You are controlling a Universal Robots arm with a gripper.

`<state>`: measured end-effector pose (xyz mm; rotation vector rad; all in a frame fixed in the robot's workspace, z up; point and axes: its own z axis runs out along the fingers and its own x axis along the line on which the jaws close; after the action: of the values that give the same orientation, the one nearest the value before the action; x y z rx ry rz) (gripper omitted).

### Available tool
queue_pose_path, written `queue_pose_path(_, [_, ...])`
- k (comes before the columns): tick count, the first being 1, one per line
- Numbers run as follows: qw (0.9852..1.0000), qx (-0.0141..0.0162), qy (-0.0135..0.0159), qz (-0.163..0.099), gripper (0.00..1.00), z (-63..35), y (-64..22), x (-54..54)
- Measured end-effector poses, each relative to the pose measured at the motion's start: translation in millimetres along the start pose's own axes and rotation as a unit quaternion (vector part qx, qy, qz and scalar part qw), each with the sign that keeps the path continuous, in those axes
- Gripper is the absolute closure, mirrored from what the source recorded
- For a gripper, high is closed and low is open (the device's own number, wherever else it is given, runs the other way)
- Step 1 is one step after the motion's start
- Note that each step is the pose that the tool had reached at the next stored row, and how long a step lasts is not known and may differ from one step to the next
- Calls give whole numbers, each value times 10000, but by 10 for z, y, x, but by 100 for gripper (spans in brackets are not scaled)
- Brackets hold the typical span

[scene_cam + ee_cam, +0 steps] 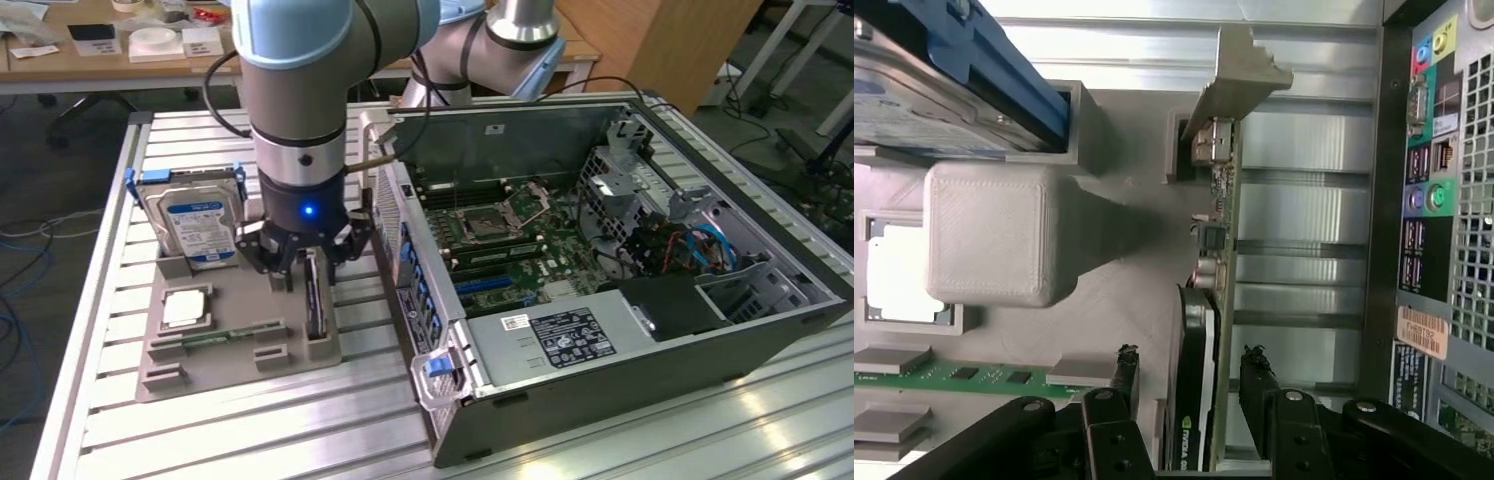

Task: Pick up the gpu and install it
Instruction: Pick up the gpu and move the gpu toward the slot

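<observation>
The gpu (316,300) stands on edge in a slot of the grey holder (234,370), just left of the computer case in the exterior view. In the wrist view the gpu (1216,250) shows its thin card edge, its black fan and its silver bracket (1239,70) at the far end. My gripper (310,262) hangs straight over it, lowered around its top edge. The gripper (1189,365) is open. One of the black fingers (1124,372) stands on each side of the card, with a small gap on both sides.
The holder also carries a silver hard drive (194,225) in a blue frame, a processor chip (184,308) and a green memory stick (220,338). The open computer case (601,280) lies close on the exterior view's right, with its rear port panel (1429,200) beside the gpu.
</observation>
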<state>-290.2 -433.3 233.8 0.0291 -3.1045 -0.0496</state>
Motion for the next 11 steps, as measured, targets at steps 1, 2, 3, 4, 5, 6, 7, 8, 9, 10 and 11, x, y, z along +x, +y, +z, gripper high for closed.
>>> queue_pose_path(1, [10000, 0, 5, 0, 47, 5, 16, 0])
queue_pose_path(2, [10000, 0, 7, 1, 47, 12, 27, -1])
queue_pose_path(3, [10000, 0, 10, 1, 47, 20, 37, -1])
queue_pose_path(4, [10000, -2, 11, 1, 47, 32, 43, -2])
queue_pose_path(5, [10000, -1, 14, 0, 47, 42, 45, -3])
queue_pose_path(6, [10000, -1, 15, 0, 47, 50, 46, -4])
queue_pose_path(7, [10000, 0, 15, 0, 47, 55, 46, -4])
queue_pose_path(8, [10000, 0, 16, 1, 47, 56, 46, -3])
queue_pose_path(9, [10000, 0, 16, 1, 48, 56, 46, -3])
queue_pose_path(10, [10000, 0, 16, 1, 48, 56, 47, -3])
queue_pose_path(11, [10000, 0, 16, 1, 48, 57, 47, -3])
